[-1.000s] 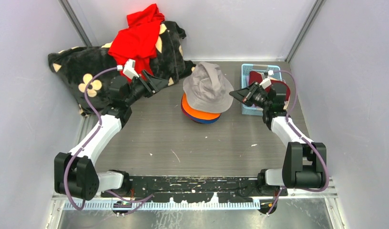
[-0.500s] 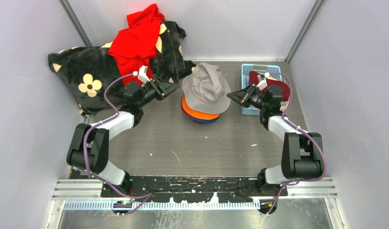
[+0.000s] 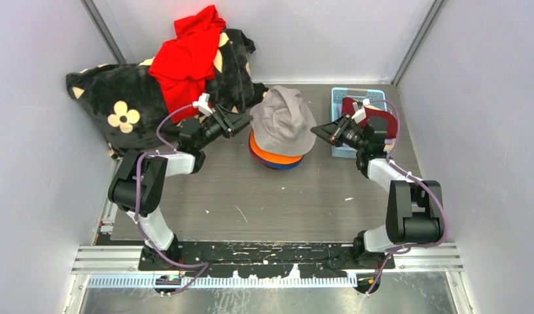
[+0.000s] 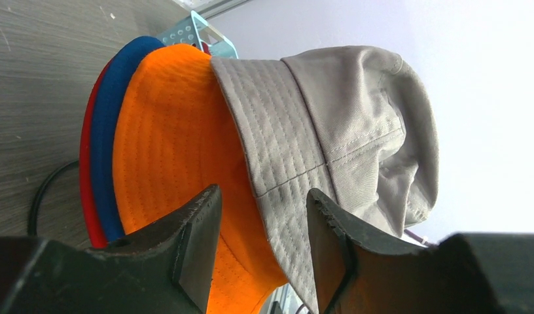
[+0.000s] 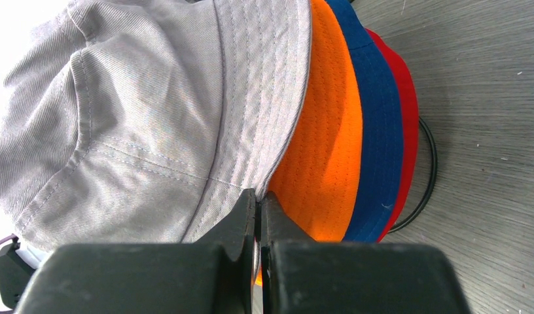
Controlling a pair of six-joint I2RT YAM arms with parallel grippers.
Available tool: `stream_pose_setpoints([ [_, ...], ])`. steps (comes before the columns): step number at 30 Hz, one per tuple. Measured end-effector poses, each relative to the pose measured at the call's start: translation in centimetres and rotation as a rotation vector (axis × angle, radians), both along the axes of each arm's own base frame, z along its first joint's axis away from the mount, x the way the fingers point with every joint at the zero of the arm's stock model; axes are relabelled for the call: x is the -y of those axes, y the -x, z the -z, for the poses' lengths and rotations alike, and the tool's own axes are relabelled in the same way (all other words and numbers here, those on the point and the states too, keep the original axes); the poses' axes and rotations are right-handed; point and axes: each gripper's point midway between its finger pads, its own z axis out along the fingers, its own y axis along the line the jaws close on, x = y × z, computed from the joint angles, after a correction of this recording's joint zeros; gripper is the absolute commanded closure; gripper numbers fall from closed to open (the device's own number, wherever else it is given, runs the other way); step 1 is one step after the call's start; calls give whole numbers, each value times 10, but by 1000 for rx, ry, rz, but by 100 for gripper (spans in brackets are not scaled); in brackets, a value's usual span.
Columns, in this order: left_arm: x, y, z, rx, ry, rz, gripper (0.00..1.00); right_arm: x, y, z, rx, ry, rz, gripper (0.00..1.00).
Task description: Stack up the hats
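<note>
the grey hat (image 3: pixel 282 121) sits atop the orange, blue and red hats (image 3: pixel 277 159) at the centre of the table (image 3: pixel 251 196). the left gripper (image 4: pixel 264 203) gapes around its brim, likely to tug it square. the right gripper (image 5: pixel 256 195), clenched, noses the opposite brim edge; whether it pinches cloth i cannot tell.

Grey wood-grain table (image 3: pixel 251 196) with a hat stack (image 3: pixel 281 127), a blue basket (image 3: pixel 356 92) and a black flowered blanket (image 3: pixel 101 104)
</note>
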Motion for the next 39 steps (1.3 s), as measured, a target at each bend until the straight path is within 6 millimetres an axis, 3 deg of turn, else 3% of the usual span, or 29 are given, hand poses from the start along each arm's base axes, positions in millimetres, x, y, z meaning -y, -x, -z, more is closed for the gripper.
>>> stream_pose_setpoints([
  [10, 16, -7, -15, 56, 79, 37, 53, -1, 0, 0, -3, -5, -5, 99],
  [12, 20, -8, -12, 53, 96, 48, 63, -1, 0, 1, -5, -6, -5, 99],
  [17, 23, -8, -10, 41, 126, 59, 99, -1, 0, 1, -5, -6, -7, 99],
  [22, 22, -5, -12, 53, 135, 55, 100, -1, 0, 2, -6, -5, -6, 99],
  [32, 4, 25, 29, -13, 96, 28, 100, 3, -8, 25, -39, 42, 27, 99],
  [39, -4, 18, 41, -10, 92, 8, 100, 0, -13, 36, -47, 41, 22, 99],
])
